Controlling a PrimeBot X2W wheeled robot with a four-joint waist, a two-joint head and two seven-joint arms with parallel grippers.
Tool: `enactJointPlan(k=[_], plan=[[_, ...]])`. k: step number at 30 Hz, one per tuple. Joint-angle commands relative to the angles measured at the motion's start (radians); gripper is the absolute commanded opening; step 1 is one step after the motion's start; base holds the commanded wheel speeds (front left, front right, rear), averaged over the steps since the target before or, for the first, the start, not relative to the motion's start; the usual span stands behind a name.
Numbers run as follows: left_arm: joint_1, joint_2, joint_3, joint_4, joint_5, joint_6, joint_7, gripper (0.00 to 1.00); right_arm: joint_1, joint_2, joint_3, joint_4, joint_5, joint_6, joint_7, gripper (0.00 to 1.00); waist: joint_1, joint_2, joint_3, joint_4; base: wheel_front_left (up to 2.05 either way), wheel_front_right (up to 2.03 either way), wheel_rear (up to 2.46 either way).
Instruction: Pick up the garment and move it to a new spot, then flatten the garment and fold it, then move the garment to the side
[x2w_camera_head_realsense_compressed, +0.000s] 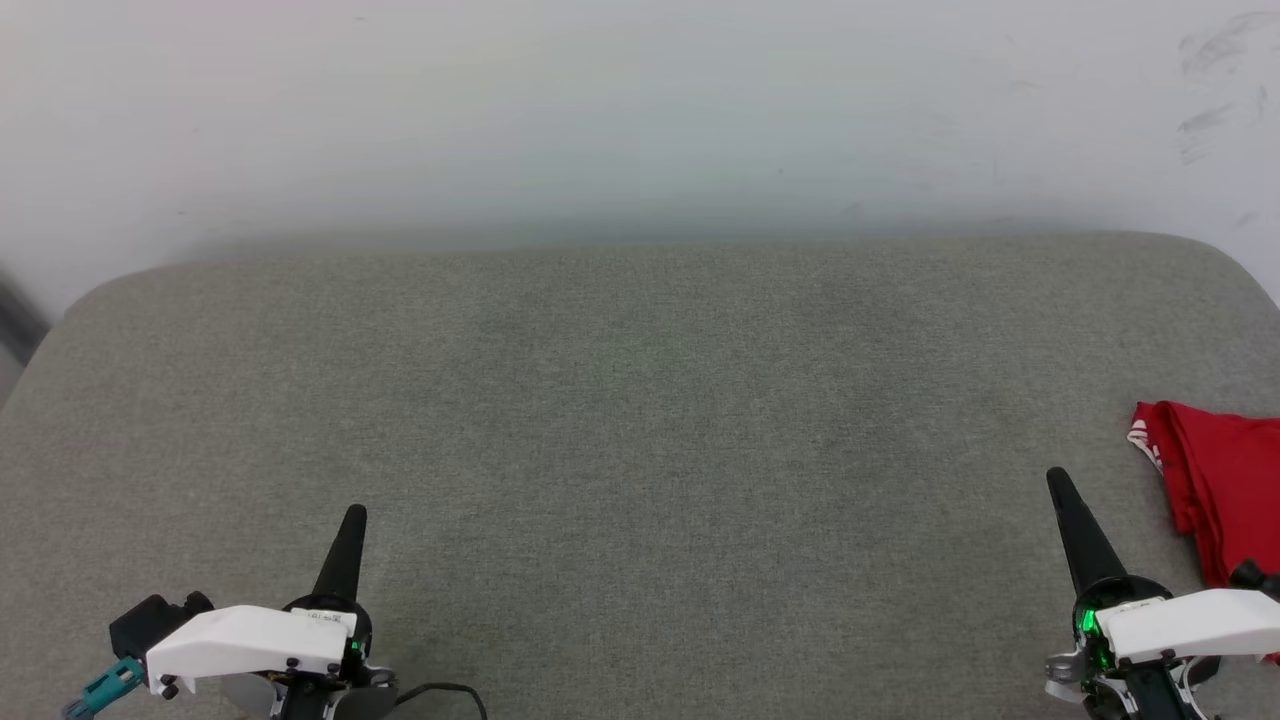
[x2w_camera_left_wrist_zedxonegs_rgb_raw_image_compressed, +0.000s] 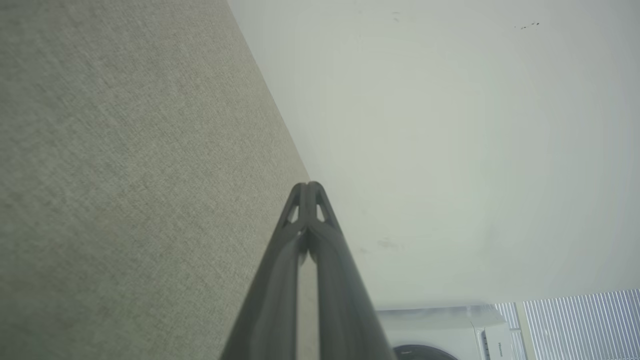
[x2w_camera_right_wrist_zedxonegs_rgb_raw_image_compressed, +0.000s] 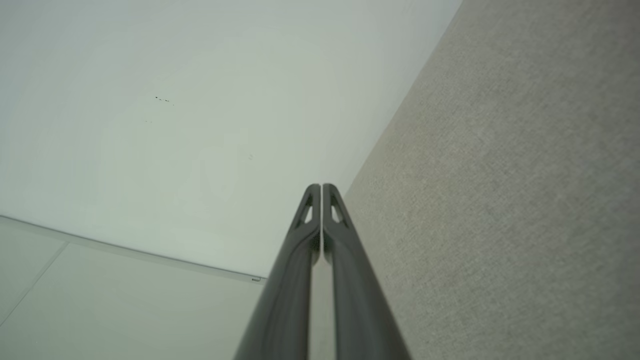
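Observation:
The garment (x2w_camera_head_realsense_compressed: 1225, 480), red with a bit of white striped trim, lies folded at the right edge of the grey-green padded surface (x2w_camera_head_realsense_compressed: 640, 420), partly cut off by the head view's border. My right gripper (x2w_camera_head_realsense_compressed: 1058, 480) hovers low at the lower right, just left of the garment and apart from it; its fingers (x2w_camera_right_wrist_zedxonegs_rgb_raw_image_compressed: 312, 200) are pressed together on nothing. Over at the lower left, well away from the garment, my left gripper (x2w_camera_head_realsense_compressed: 354, 515) is shut too, its fingers (x2w_camera_left_wrist_zedxonegs_rgb_raw_image_compressed: 300, 195) touching with nothing between them.
A pale wall (x2w_camera_head_realsense_compressed: 640, 110) rises right behind the padded surface. A white washing machine (x2w_camera_left_wrist_zedxonegs_rgb_raw_image_compressed: 450, 332) and window blinds (x2w_camera_left_wrist_zedxonegs_rgb_raw_image_compressed: 580, 325) show in the left wrist view beyond the surface's edge. A black cable (x2w_camera_head_realsense_compressed: 440, 692) hangs by the left wrist.

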Motion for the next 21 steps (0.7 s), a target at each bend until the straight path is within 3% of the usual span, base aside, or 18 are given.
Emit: enactJointPlan(k=[1, 21], plan=[[-0.02, -0.004, 0.011, -0.004, -0.017, -0.008, 0.007, 0.0, -0.024, -0.002, -0.003, 0.0, 0.025, 0.0, 0.005, 0.0, 0.0, 0.0, 0.0, 0.001, 0.0, 0.0, 0.0], [-0.034, -0.033, 0.053, 0.005, -0.139, -0.046, 0.048, 0.0, -0.045, 0.002, -0.015, 0.034, 0.196, 0.0, 0.018, 0.0, -0.0001, 0.0, 0.006, 0.011, 0.0, 0.0, 0.0]])
